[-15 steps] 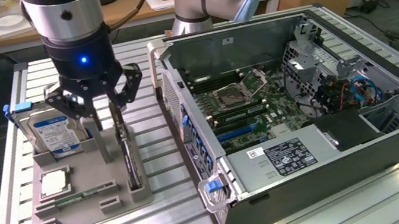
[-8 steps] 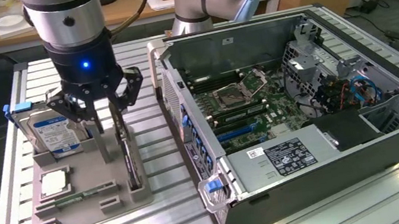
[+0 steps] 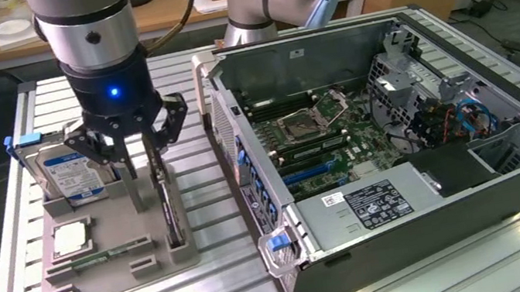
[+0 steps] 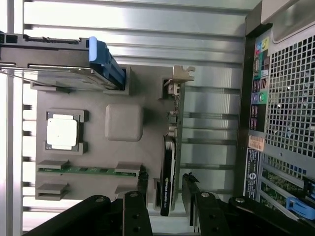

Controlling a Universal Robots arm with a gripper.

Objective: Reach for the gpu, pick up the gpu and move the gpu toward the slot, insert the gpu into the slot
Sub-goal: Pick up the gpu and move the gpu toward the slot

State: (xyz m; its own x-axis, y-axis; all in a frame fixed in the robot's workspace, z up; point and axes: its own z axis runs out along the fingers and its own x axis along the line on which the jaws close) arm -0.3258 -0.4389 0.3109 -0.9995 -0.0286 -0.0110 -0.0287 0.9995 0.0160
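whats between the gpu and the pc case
Nothing but a bare strip of slatted table separates the gpu from the pc case; the wrist view shows it.

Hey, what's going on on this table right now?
A robot arm's gripper hangs low over a graphics card that stands on edge in a gray holder tray. Its jaws are open, one finger on each side of the card, not closed on it. The card is not yet lifted, and the open computer case sits beside the tray.

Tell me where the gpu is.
On the exterior view's left, the gpu stands on edge in the gray holder, next to the computer case, the open gripper straddling it.
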